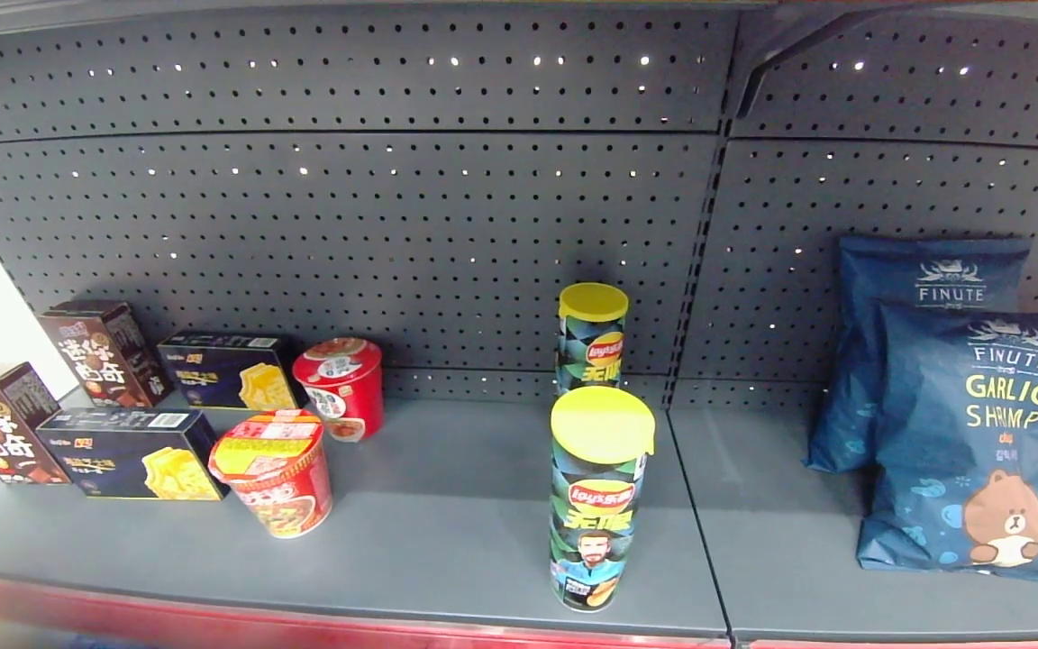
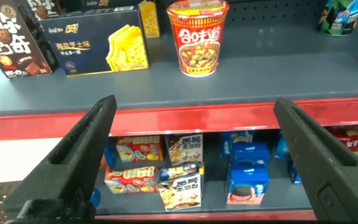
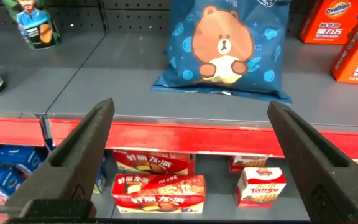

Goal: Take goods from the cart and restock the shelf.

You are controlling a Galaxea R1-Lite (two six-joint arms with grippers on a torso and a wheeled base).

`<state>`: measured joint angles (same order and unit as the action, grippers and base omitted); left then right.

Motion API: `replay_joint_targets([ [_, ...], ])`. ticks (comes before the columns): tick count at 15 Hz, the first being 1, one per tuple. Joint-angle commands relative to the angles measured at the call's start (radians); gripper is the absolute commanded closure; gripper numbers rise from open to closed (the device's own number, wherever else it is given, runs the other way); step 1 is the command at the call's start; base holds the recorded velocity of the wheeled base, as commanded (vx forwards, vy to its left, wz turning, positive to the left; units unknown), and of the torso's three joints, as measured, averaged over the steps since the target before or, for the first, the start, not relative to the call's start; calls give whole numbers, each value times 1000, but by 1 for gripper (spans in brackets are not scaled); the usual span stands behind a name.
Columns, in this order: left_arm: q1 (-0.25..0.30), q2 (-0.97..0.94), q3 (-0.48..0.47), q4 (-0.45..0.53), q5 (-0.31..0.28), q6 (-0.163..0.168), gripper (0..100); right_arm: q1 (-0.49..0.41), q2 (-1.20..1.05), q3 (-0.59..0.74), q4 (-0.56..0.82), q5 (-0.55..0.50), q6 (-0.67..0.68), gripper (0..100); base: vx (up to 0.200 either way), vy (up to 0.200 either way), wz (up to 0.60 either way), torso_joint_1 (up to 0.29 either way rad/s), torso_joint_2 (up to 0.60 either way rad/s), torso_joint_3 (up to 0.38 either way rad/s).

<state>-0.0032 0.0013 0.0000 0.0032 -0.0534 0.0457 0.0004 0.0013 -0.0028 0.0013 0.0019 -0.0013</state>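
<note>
left gripper (image 2: 194, 104): fingers spread wide with nothing between them. It hangs out in front of the shelf (image 1: 447, 505), about level with the red front lip (image 2: 185, 118).
what it faces: front cup noodle (image 2: 197, 37) stands upright on the shelf past the lip, pretty much in line with the gap and well apart from the fingers. The navy cracker box (image 2: 95, 40) is beside the cup, with the brown chocolate box (image 2: 11, 37) further along.
right gripper (image 3: 191, 106): same deal, spread and holding nothing, in front of the lip on the shelf's right section.
what it faces: front shrimp chip bag (image 3: 225, 46), the bear one, near the shelf's front edge and not touching the fingers. Orange boxes (image 3: 347, 37) sit off to one side of it.
middle of shelf: front chip can (image 1: 598, 505) upright near the edge, back chip can (image 1: 591, 338) right behind it by the pegboard.
left end: back cup noodle (image 1: 341, 386) behind the front one, plus a second row of boxes.
lower shelf: snack boxes (image 2: 182, 180) under the lip.
</note>
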Motion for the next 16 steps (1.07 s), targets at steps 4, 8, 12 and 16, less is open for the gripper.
replay_joint_targets([
  [4,0,-1,0,0,-2,0,0,1,-1,0,0,1,0,0,0,0,-150,4,-1,1],
  [8,0,-1,0,0,4,-6,0,1,-1,0,0,1,0,0,0,0,0,0,0,0],
  [12,0,-1,0,0,6,-7,0,1,-1,1,0,1,0,0,0,0,0,0,0,0],
  [16,0,-1,0,0,6,-10,0,1,-1,0,0,1,0,0,0,0,0,0,0,0],
])
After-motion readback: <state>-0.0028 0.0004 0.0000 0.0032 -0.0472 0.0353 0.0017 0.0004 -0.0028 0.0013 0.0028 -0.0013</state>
